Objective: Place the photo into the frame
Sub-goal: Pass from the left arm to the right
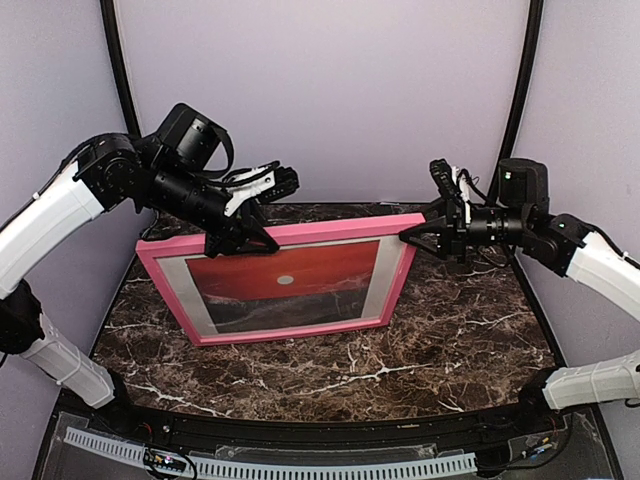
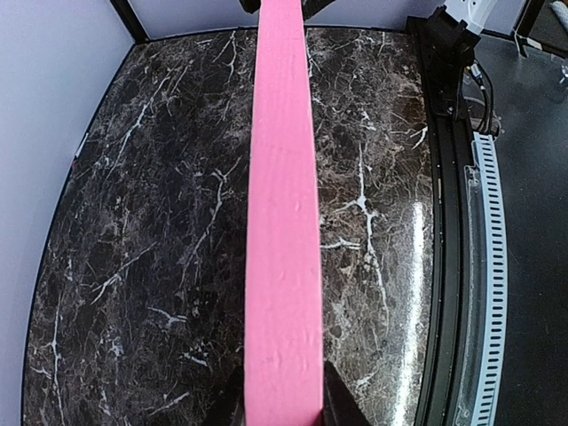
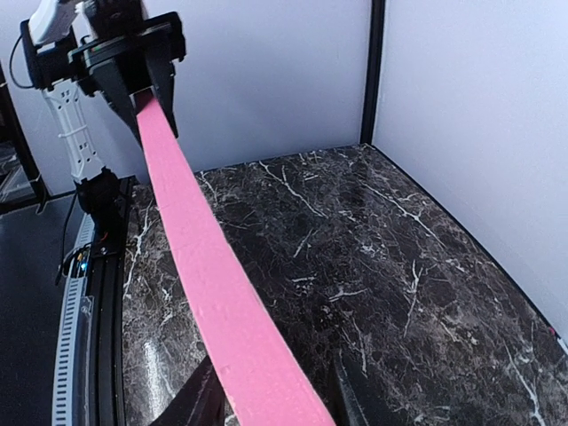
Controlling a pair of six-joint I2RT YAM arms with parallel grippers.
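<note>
The pink-red frame (image 1: 290,333) stands tilted on its lower edge on the marble table (image 1: 460,340), face toward the camera. The sunset photo (image 1: 320,262) shows inside it, with a white border at the left and right sides. My left gripper (image 1: 243,240) is shut on the frame's top rail near its left part; in the left wrist view the pink rail (image 2: 284,222) runs between its fingers (image 2: 340,404). My right gripper (image 1: 408,236) is shut on the frame's top right corner; in the right wrist view the rail (image 3: 204,284) runs away to my left gripper (image 3: 133,62).
Pale walls with black corner posts (image 1: 518,90) close in the table at the back and sides. A black rail with a white slotted cable strip (image 1: 300,466) runs along the near edge. Bare marble lies in front of the frame (image 1: 330,390).
</note>
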